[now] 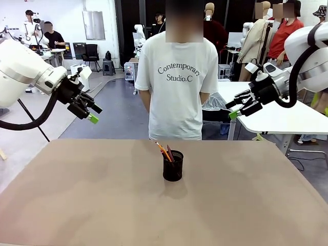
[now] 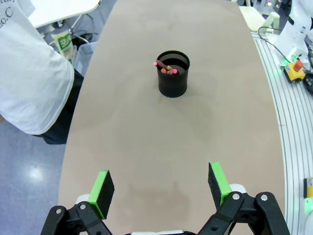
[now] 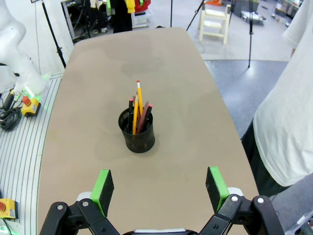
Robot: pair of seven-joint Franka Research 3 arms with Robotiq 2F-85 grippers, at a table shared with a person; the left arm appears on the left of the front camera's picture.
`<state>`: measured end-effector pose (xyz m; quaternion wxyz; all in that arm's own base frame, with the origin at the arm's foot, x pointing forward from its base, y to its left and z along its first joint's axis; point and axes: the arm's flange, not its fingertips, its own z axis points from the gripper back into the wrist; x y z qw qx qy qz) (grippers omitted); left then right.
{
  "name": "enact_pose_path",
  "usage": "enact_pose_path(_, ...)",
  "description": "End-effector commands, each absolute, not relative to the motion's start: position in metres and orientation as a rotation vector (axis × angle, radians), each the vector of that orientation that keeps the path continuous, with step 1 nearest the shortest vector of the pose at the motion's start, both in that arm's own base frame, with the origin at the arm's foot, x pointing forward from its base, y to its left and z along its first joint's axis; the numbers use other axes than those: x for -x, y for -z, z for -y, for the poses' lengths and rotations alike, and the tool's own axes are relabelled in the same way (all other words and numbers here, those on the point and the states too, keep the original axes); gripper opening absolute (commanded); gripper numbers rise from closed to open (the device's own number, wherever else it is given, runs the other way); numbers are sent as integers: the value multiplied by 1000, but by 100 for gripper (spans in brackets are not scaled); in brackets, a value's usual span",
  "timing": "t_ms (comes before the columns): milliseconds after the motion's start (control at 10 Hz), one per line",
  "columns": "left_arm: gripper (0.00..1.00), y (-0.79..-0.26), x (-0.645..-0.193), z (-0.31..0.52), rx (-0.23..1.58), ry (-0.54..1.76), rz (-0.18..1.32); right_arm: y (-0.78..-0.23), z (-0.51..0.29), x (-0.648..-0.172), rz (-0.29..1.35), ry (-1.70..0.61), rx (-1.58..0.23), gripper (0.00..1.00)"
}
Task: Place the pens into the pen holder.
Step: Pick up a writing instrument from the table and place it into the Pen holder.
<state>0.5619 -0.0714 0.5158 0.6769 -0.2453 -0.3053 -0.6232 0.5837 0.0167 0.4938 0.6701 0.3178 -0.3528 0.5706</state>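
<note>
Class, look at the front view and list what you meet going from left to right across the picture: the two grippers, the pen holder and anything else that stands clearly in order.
left gripper → pen holder with pens standing in it → right gripper

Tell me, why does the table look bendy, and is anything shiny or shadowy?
Both wrist views curve the table edges, a wide-lens effect; the front view shows a soft shadow in front of the pen holder; the left wrist view shows a glare spot on the floor.
</note>
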Motion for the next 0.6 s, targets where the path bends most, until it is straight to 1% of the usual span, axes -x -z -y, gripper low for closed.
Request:
enact_pose_path(0, 100, -517, -562, 71, 547, 1400, 689, -496, -17, -584, 799, -1289, -713, 100)
enact_pose_path(500, 100, -517, -562, 71, 547, 1400, 689, -496, -17, -584, 799, -1289, -713, 100)
